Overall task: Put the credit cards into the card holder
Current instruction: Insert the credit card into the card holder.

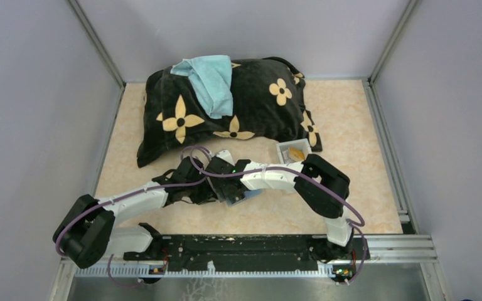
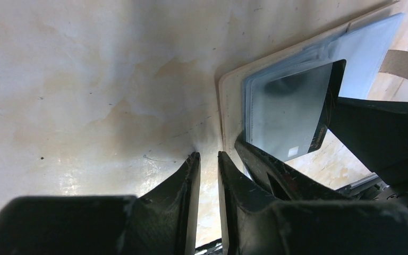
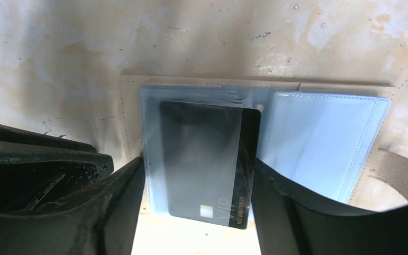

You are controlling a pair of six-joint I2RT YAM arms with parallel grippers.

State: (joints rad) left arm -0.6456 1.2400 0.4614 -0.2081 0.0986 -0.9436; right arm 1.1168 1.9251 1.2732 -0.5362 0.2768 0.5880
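Observation:
The tan card holder [image 3: 129,111] lies open and flat on the table, its clear sleeves facing up. A black card [image 3: 207,159] marked VIP sits most of the way inside the left sleeve, with its near end sticking out. My right gripper [image 3: 199,172] is open and straddles the card. Its right finger touches the card's edge and its left finger stands at the sleeve's edge. My left gripper [image 2: 208,155] is shut and empty, tips down on the table at the holder's left edge [image 2: 228,101]. In the top view both grippers [image 1: 223,187] cover the holder [image 1: 246,195].
A small white tray [image 1: 283,150] with a gold-yellow thing in it stands just behind the right arm. A black flowered pillow [image 1: 257,106] with a teal cloth [image 1: 210,78] on it fills the back. Walls close in the table on the left, right and rear.

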